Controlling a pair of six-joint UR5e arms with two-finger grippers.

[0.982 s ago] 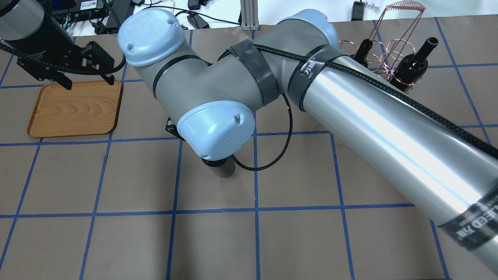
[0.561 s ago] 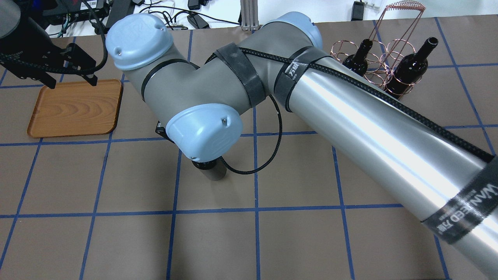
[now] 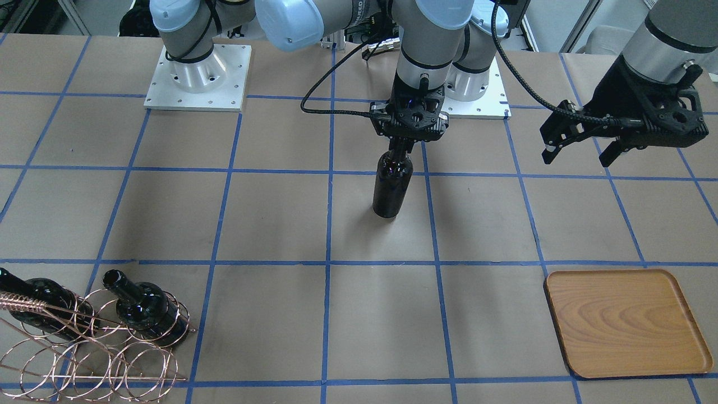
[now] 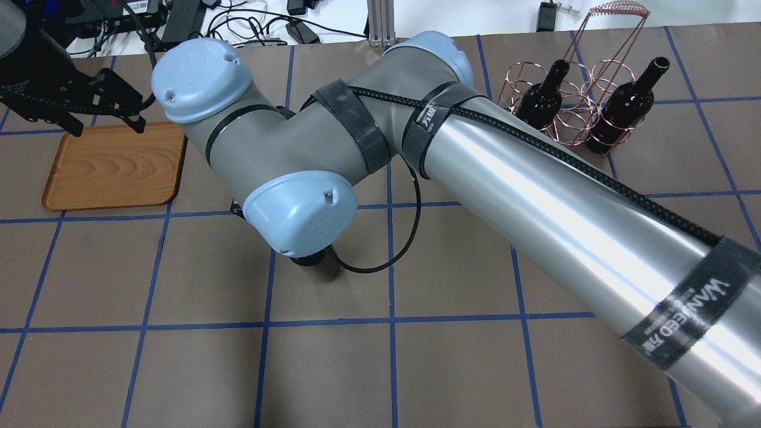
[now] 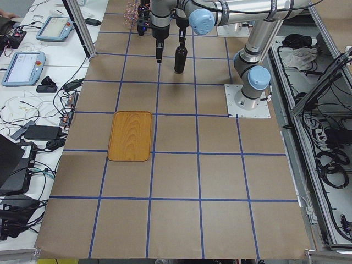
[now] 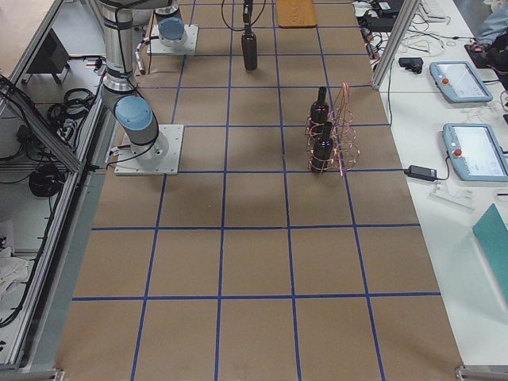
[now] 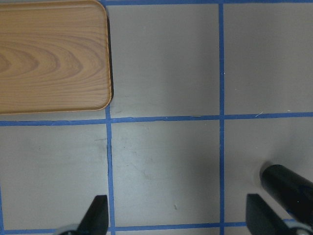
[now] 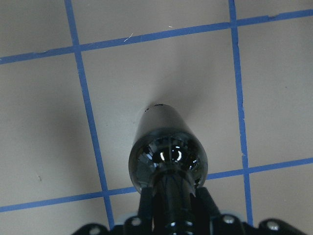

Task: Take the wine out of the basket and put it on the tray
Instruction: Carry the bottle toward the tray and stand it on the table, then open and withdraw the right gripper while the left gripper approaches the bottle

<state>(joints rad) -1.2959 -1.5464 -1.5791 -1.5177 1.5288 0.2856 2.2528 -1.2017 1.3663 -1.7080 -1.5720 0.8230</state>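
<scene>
My right gripper [image 3: 401, 148] is shut on the neck of a near-black wine bottle [image 3: 391, 188] and holds it upright at the table's middle. The right wrist view shows the bottle [image 8: 168, 156] from above, between the fingers. I cannot tell whether its base touches the table. The copper wire basket [image 4: 571, 101] at the far right holds two more bottles [image 4: 541, 98] [image 4: 624, 107]. The wooden tray [image 4: 113, 166] lies empty at the left. My left gripper [image 3: 576, 160] is open and empty, high above the table between tray and held bottle.
The table is brown paper with a blue tape grid. The right arm's large upper link [image 4: 565, 208] hides much of the overhead view. Cables and devices [image 4: 178, 18] lie beyond the far edge. The arm bases [image 3: 196, 78] stand at the robot's side.
My right arm has swung left toward the tray, carrying the bottle with it. My left gripper has drawn back to the left.
</scene>
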